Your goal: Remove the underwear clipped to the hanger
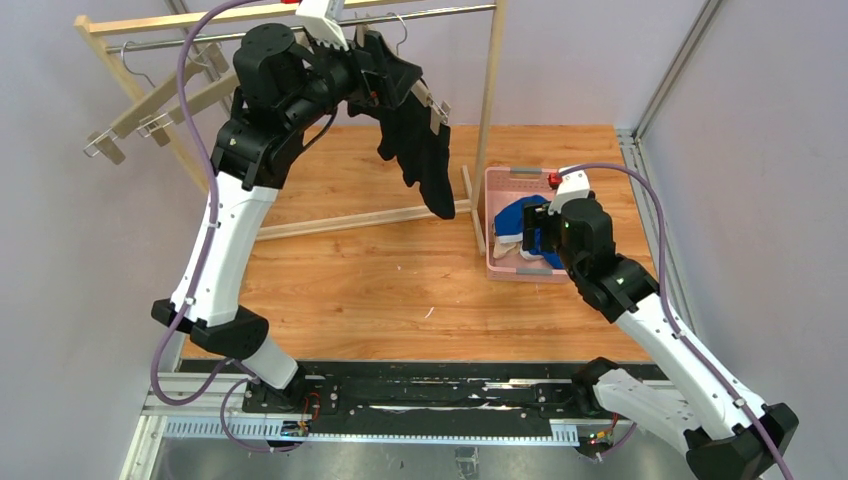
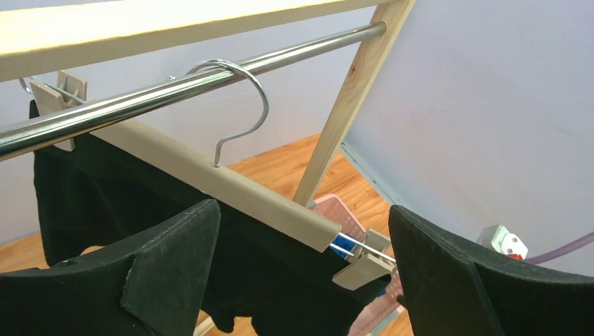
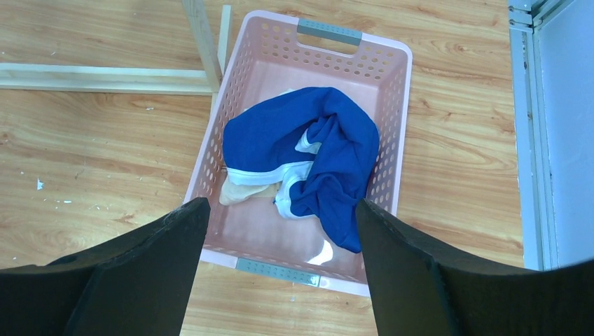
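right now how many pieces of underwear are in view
3: the black underwear hangs clipped to the hanger; the blue underwear lies in the pink basket; the cream underwear peeks from under it. More may hide beneath.

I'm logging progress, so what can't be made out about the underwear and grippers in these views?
Top view: left gripper blends into the plain black underwear; contact with the wooden hanger's clip unreadable.
Left wrist view: that underwear's lower edge cut off by frame and fingers.
Right wrist view: cream-beige underwear mostly under the bright blue underwear.
Top view: right gripper hides part of the pink plastic basket.
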Robot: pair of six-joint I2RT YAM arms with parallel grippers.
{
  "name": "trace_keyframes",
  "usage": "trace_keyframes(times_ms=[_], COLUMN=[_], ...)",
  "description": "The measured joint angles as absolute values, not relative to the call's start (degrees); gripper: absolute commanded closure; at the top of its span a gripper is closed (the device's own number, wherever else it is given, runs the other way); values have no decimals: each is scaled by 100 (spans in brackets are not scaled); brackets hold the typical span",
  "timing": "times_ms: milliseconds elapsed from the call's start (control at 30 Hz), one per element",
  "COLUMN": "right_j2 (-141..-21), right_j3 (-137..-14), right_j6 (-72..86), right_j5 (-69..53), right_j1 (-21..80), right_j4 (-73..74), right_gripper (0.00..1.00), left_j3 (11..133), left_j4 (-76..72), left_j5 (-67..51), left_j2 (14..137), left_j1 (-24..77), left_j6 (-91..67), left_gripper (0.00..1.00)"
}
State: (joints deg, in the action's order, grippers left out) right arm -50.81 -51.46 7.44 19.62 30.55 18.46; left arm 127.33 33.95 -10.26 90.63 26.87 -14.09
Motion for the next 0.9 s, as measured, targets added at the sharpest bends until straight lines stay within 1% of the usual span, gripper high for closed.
trace_keyframes(times_ms=[300, 800, 867, 900], right_j2=[-5006, -4950, -4971, -4989], right_j3=[-5107, -4952, -4952, -4952], right_j6=[773, 832, 840, 847], right_j5=[2110, 2209, 2220, 2226], right_j1=[3315, 3586, 3610, 3625], right_j4=[1863, 1929, 1929, 1929], right_gripper=[22, 22, 21, 21], left_j3=[12095, 11944, 11944, 11937], left_j4=[3085, 2829, 2823, 2827], left_j5=[-681, -320, -279, -250], left_j2=[9091, 9319, 9369, 9391], left_j1=[2687, 2687, 2687, 2687], left_j6=[-1553, -1708, -1710, -1706], left_gripper=[2, 2, 0, 2])
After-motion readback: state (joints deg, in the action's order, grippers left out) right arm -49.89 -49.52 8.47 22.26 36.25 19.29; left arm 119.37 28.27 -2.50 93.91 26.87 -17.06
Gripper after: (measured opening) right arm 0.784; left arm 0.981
